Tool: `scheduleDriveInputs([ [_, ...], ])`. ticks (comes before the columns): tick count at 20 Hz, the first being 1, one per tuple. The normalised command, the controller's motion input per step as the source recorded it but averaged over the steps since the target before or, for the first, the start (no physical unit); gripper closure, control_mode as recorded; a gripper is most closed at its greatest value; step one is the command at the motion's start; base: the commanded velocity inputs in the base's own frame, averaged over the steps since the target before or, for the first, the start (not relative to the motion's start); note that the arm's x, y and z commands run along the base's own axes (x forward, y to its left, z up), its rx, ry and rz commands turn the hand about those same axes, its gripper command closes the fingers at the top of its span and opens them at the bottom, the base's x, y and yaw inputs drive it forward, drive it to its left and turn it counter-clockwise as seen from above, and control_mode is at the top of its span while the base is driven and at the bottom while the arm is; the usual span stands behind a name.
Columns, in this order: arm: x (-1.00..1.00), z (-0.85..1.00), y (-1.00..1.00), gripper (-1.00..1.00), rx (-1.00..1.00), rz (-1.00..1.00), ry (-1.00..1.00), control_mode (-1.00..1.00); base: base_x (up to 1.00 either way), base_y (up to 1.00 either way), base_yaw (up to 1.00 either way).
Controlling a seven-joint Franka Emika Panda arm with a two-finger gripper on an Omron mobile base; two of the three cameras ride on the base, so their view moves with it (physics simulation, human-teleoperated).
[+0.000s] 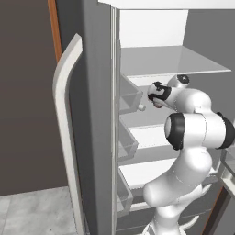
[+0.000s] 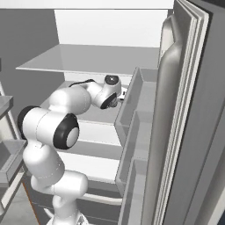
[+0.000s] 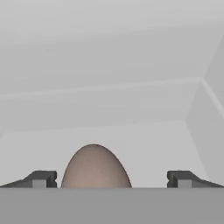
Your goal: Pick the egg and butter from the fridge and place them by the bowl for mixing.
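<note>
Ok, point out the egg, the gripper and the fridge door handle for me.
egg (image 3: 95, 168): hand view, middle of its brownish shell.
gripper (image 3: 112, 179): hand view, midway between its open fingertips.
handle (image 1: 64, 114): left base view, pale curved bar on the fridge door.

1. The white arm (image 1: 183, 170) rose from the base, bent at a dark-banded elbow joint, and reached forward at about mid height.
2. The forearm ran from that elbow toward the wrist, which was turned so the hand pointed away from the base cameras.
3. The end effector (image 3: 111, 179) stood wide open, its two dark fingertips (image 3: 41, 178) well apart at either side of the hand view.
4. In the left base view the end effector (image 1: 155, 95) showed as a dark-edged hand ahead of the wrist.
5. In the right base view the wrist hid the fingers.
6. Nothing was clamped between the fingertips.
</note>
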Motion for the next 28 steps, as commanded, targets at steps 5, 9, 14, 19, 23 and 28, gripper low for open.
scheduleDriveInputs([
  [5, 0.00, -0.04, 0.00, -1.00, 0.00, 0.00, 0.04, -1.00, 0.00, 0.00, 0.00],
  [9, 0.00, -0.07, 0.00, -1.00, 0.00, 0.00, 0.00, -1.00, 0.00, 0.00, 0.00],
  [14, 0.00, -0.11, 0.00, -1.00, 0.00, 0.00, 0.01, -1.00, 0.00, 0.00, 0.00],
  [19, -0.02, -0.09, 0.01, -1.00, 0.00, 0.00, 0.02, -1.00, 0.00, 0.00, 0.00],
  [23, -0.06, -0.12, 0.00, -1.00, 0.00, 0.00, 0.04, -1.00, 0.00, 0.00, 0.00],
  [28, -0.14, -0.15, 0.04, 1.00, 0.00, 0.00, 0.06, -1.00, 0.00, 0.00, 0.00],
])
